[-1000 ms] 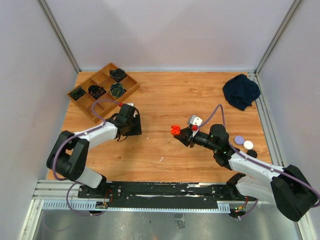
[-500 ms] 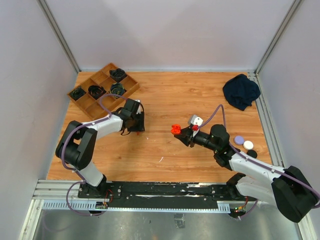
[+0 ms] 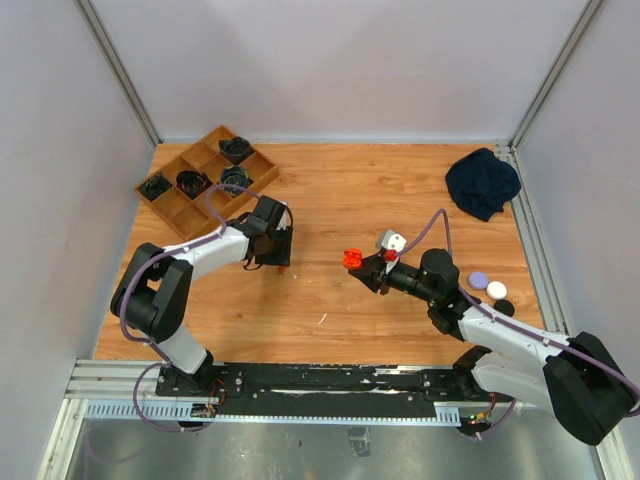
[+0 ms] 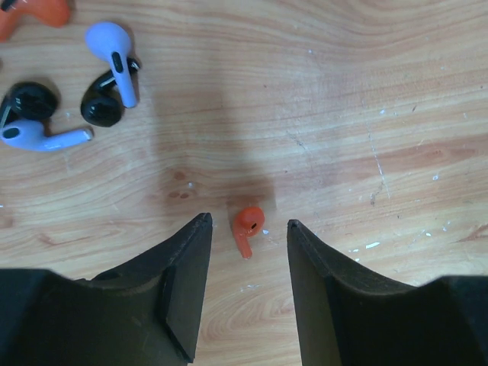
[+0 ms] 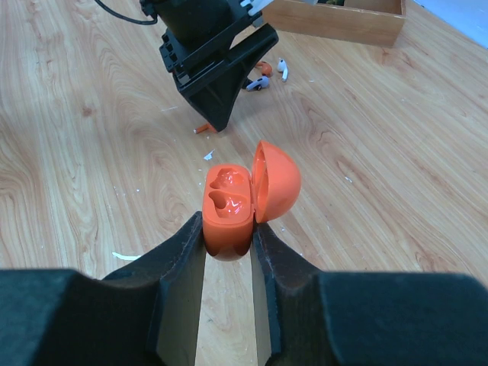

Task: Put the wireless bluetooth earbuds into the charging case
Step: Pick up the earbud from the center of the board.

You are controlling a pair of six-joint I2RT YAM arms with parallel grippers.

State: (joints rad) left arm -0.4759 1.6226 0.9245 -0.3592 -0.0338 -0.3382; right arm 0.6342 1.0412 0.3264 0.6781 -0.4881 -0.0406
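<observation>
Wireless bluetooth earbuds (image 4: 114,57) lie loose on the bare wood of the bench, left of its middle and on the near side of a wooden tray (image 3: 205,175) that sits at the far left corner. One orange earbud (image 4: 248,229) lies flat between the fingers of the left gripper (image 4: 248,225), whose jaws stand apart with a gap of wood on each side of it. Past the fingertips lie two lavender-white buds and two black ones close together, and another orange piece shows at the frame's edge.

The left arm reaches from its base with the elbow bent, and its gripper points down at the bench. The right arm stretches from the near right corner toward the bench's middle. The right gripper (image 5: 227,229) is clamped on the orange charging case (image 5: 229,202), held above the wood with its lid swung up and two moulded sockets showing.

The tray's compartments hold dark coiled items. A dark blue cloth (image 3: 483,182) is bunched at the far right corner. Three round cases (image 3: 497,289), lavender, white and black, sit near the right edge beside the right arm.
</observation>
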